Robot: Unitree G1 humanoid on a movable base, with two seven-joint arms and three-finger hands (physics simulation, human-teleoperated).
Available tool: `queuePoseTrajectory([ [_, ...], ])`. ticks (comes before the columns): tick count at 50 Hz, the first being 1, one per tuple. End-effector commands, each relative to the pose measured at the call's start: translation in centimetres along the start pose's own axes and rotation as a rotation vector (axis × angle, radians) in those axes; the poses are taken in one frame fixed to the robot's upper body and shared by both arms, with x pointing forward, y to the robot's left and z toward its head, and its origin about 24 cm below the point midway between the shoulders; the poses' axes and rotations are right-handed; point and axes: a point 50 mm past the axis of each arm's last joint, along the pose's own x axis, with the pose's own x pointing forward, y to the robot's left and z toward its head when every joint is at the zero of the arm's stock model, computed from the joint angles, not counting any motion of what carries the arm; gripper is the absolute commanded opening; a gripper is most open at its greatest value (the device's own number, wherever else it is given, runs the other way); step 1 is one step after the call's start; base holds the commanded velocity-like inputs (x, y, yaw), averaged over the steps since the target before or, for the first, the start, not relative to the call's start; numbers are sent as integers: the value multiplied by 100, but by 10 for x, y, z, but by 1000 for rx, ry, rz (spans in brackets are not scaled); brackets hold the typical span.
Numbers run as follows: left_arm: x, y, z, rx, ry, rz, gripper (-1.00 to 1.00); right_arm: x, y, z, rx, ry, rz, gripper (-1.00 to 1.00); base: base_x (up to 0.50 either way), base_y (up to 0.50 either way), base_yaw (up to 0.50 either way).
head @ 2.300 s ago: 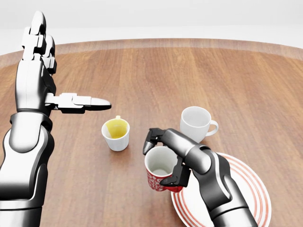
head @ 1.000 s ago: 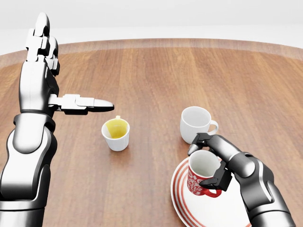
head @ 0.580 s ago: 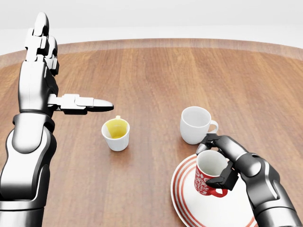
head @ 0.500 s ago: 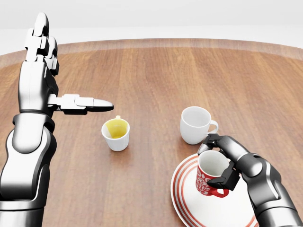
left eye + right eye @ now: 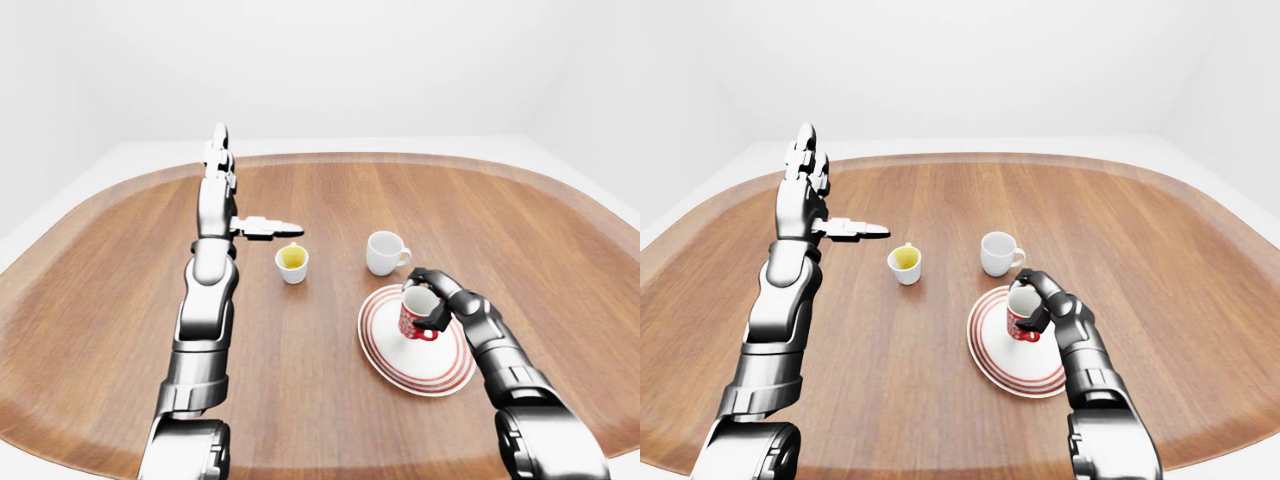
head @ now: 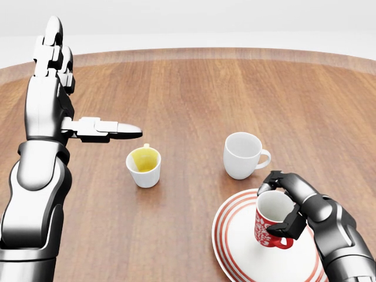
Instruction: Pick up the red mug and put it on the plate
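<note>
Altogether: 3 mugs, 1 red mug (image 6: 271,226), 1 plate (image 6: 238,249).

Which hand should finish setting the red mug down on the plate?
Right. The right hand is closed round the red mug over the plate; the left hand is open, raised away at the view's left.

**Bright, even, sharp simulator renders**

Light is soft and diffuse, seemingly from overhead. The brown wooden table (image 6: 194,94) carries only faint shadows beneath the cups. Pale highlights gleam on the white left arm (image 6: 41,170). The head view bows the table's rim wide-angle. No blur anywhere.
</note>
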Motion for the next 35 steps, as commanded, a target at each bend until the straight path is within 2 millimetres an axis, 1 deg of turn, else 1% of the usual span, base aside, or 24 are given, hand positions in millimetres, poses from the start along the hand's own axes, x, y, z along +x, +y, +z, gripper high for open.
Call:
queuePoseTrajectory([
  [1,-1,0,1,-1,-4,1,100,3,-1,1,-9,16,-20,-100,0,0,0],
  [17,-2,2,-3,-1,10,4,100,8,8,-4,22,61,-15,-100,0,0,0],
  [26,-4,1,-3,-1,10,3,100,9,17,-14,51,107,-7,-100,0,0,0],
  [35,-4,1,-3,-1,9,3,100,8,15,-19,56,119,-11,-100,0,0,0],
])
